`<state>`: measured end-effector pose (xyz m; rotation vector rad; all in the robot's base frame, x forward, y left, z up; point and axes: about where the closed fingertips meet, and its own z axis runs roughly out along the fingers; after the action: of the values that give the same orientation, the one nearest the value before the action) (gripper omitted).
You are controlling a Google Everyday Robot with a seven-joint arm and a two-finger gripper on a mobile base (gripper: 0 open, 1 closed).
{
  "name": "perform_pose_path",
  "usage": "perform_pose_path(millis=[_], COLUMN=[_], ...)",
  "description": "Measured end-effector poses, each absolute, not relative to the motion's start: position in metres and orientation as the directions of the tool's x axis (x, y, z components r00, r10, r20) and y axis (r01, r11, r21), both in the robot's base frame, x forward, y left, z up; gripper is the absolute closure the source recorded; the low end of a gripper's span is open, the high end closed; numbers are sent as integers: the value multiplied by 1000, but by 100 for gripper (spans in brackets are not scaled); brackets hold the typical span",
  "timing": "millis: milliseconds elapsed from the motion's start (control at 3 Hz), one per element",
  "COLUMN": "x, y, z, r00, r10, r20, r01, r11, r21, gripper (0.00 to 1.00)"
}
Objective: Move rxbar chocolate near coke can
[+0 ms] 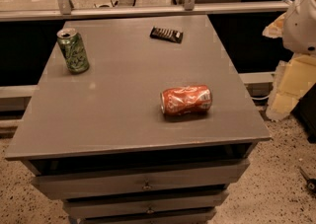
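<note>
The rxbar chocolate [166, 34] is a flat black wrapper bar lying near the far edge of the grey table top [123, 104], right of centre. The coke can [186, 100] is red, dented and lies on its side towards the front right of the table. The two are well apart, with the bar behind the can. My gripper is open at the right edge of the view. A white rounded part of my arm [301, 20] shows at the upper right edge, off the table.
A green can with a patterned label [73, 50] stands upright at the table's back left. The table has drawers [143, 183] below its front edge. A metal rail [148, 10] runs behind the table. The yellowish fingers of my gripper are in the air at right.
</note>
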<state>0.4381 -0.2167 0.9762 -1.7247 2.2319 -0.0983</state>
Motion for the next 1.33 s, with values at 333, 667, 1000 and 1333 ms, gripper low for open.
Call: perform_pose_path(millis=[333,667,1000,1333], x=[438,451,488,544], y=[-217,-206,-187,-166], z=[976,973,970,967], r00=[-221,-192,-120,-24], r10=[-953,-955,-951,-926], r20=[-207,-228,-284,-377], r01=[-931,-936,-937,-928], r11=[270,248,203,161], r21=[-246,-250,-283,-336], gripper=[0,0,0,0])
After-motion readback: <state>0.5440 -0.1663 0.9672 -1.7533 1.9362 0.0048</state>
